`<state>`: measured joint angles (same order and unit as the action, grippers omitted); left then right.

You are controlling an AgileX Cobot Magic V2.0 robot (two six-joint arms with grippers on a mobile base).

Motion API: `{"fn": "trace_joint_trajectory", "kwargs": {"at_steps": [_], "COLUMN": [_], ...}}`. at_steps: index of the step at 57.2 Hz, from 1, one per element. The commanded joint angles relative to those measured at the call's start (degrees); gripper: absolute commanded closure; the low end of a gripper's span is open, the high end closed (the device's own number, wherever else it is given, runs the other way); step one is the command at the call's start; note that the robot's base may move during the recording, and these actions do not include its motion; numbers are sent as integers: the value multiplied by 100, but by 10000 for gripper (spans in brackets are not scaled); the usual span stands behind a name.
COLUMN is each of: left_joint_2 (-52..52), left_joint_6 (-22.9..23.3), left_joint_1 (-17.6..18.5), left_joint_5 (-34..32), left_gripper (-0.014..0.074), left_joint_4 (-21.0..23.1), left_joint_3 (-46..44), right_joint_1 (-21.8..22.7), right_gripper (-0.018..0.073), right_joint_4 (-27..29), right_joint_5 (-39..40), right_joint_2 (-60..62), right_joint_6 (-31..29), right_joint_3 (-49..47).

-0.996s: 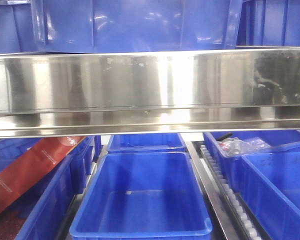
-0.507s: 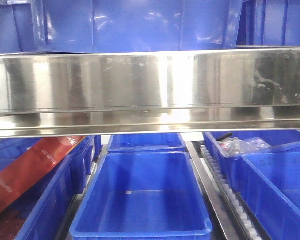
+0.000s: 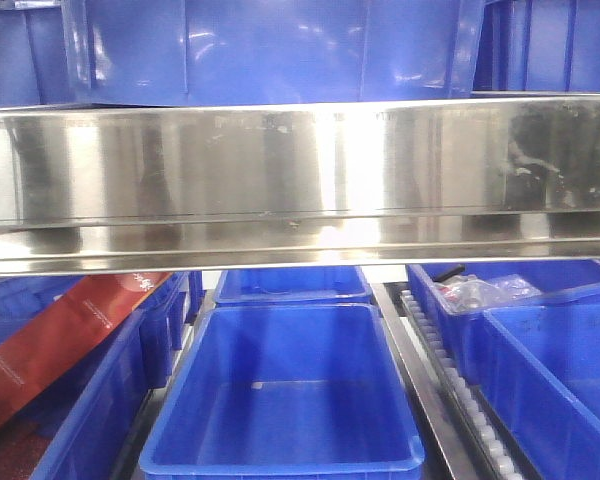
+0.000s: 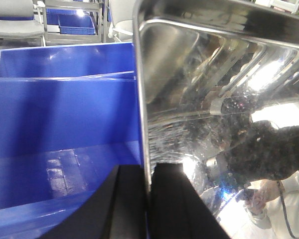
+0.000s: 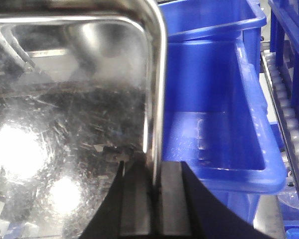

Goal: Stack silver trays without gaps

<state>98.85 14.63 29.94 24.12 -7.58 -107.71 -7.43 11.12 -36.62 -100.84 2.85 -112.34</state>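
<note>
Steel fills the front view: the tray [image 3: 300, 170] runs level from one edge to the other, with its mirror wall toward the camera. A narrower bright band lies along the foot of that wall, and we cannot tell whether this is the tray's own rim or a second tray.

We hold the tray at both ends. Our left hand [image 4: 148, 174] is clamped on the rim, one black finger inside the tray and one outside, with the thin edge pinched between them. Our right hand [image 5: 155, 169] is clamped on the opposite rim in the same way, just short of a rounded corner. The scratched tray floor shines in both wrist views.

Blue bins [image 3: 270, 50] show above the tray's top edge. Below the tray sits an empty bin [image 3: 280, 390]. Below the tray's left part, a red carton [image 3: 55, 345] leans tilted in another bin. Below its right part runs a row of white rollers [image 3: 450, 380], and beside them a bin holds a clear bag [image 3: 480, 292] whose contents are too small to tell.
</note>
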Motion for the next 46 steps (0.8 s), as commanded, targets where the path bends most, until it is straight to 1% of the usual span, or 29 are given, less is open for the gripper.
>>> {"fn": "trace_joint_trajectory", "kwargs": {"at_steps": [1, 46], "left_joint_2": [-81, -81], "left_joint_6": [14, 14], "left_joint_1": [-5, -5], "left_joint_5": [-291, -291], "left_gripper": [616, 616], "left_joint_4": [48, 48], "left_joint_3": [-44, -44], "right_joint_1": [35, 35], "right_gripper": [640, 640], "right_joint_4": [-120, -120], "right_joint_5": [293, 293], "right_joint_2": [44, 44], "right_joint_6": [-82, -82], "right_joint_3": [-27, -27]}}
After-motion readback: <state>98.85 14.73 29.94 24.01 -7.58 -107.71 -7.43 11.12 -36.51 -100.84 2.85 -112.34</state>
